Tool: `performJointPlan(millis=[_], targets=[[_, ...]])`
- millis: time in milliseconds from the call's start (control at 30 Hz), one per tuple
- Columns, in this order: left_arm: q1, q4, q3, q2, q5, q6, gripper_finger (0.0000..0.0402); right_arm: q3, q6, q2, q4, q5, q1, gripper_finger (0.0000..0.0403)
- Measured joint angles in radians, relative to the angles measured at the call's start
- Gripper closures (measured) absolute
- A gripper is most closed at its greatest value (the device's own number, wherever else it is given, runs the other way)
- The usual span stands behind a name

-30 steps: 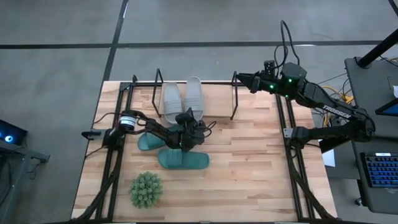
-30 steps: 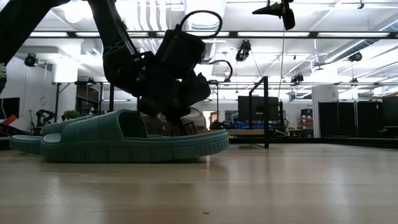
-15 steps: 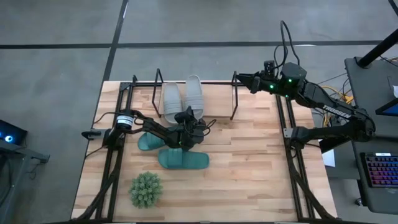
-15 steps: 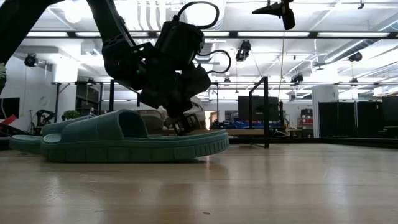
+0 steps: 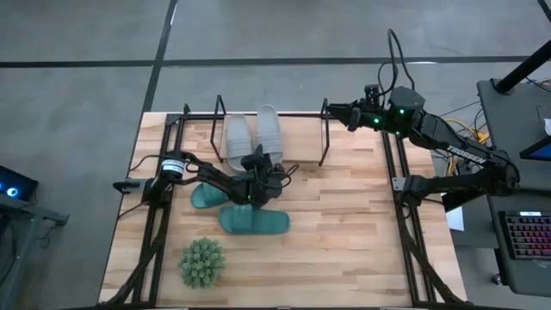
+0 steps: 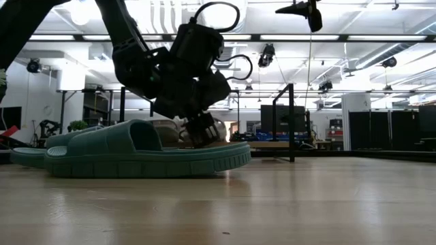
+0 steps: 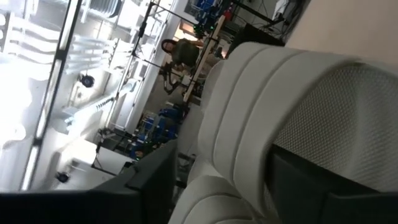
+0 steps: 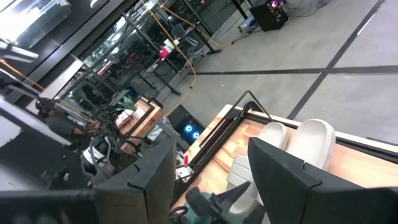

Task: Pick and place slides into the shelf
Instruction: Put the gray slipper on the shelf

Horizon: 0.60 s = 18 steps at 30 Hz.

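Two light grey slides [image 5: 237, 138] [image 5: 269, 131] lie side by side in the shelf [image 5: 325, 138], soles down on its board. Two teal slides [image 5: 207, 196] [image 5: 254, 221] lie on the table nearer the front. My left gripper [image 5: 258, 165] is open at the near end of the right-hand grey slide [image 7: 280, 106], with one finger above its strap and one in the opening under it. My right gripper [image 5: 331, 110] hangs open above the shelf's right end loop, with nothing between its fingers. My left gripper stands at the near end of the right-hand grey slide [image 7: 249, 180], coming level from the table's near side. I cannot tell whether either finger [image 7: 323, 186] touches it. The slide rests on the shelf's board.
A small spiky green plant [image 5: 201, 262] stands near the front left. Black frame rails [image 5: 155, 224] [image 5: 405, 224] run along the table's left and right sides. Bare wood lies between the teal slides and the right rail. A person shows in the room beyond the table.
My left gripper has opened at the right-hand grey slide, which stays lying in the shelf. The gripper has also risen a little off the table.
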Motion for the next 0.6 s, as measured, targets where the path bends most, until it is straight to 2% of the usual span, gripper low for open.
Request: performJointPlan(millis=[167, 400, 600], targets=[[0.000, 0.000, 0.000, -0.012, 0.002, -0.043, 0.0149, 0.000, 0.000, -0.001, 0.000, -0.037, 0.000, 0.0211], [0.000, -0.002, 0.000, -0.055, 0.095, -0.052, 0.0146, 0.000, -0.001, -0.002, -0.016, -0.157, 0.000, 0.0211], [0.001, -0.010, 0.000, -0.073, 0.095, -0.049, 0.0146, 0.000, -0.008, -0.010, -0.087, -0.218, 0.000, 0.0211]])
